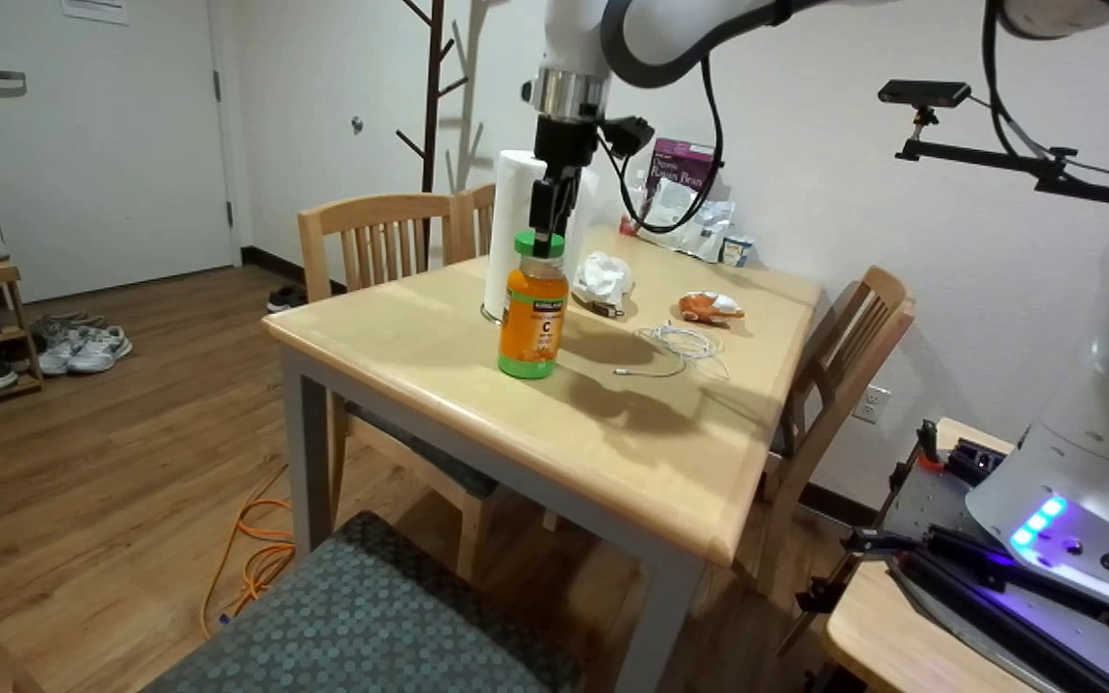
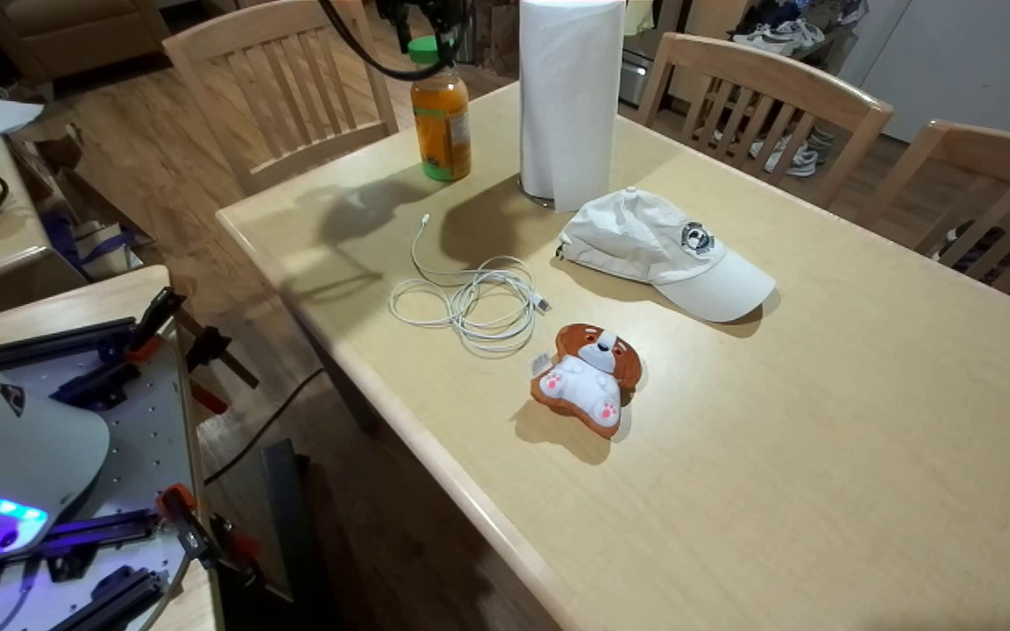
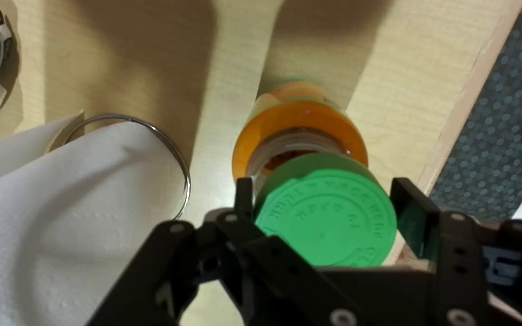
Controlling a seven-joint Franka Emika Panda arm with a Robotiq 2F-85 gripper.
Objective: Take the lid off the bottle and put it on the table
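Note:
The orange bottle [image 1: 532,322] stands upright on the table [image 1: 699,452] near a corner. It also shows in an exterior view [image 2: 441,131] and the wrist view [image 3: 299,113]. The green lid [image 3: 329,217] is lifted just off its neck; it also shows in both exterior views [image 1: 524,245] [image 2: 423,51]. My gripper [image 3: 320,190] points down over the bottle. Its fingers stand on either side of the lid, very close to its rim. Whether both pads press on the lid is not clear. In an exterior view the gripper [image 1: 545,243] partly covers the lid.
A white paper roll [image 2: 568,105] stands close beside the bottle and also shows in the wrist view [image 3: 98,203]. A white cap [image 2: 663,254], a coiled white cable [image 2: 492,307] and a brown plush toy [image 2: 588,377] lie on the table. Bags [image 1: 689,217] stand at the wall.

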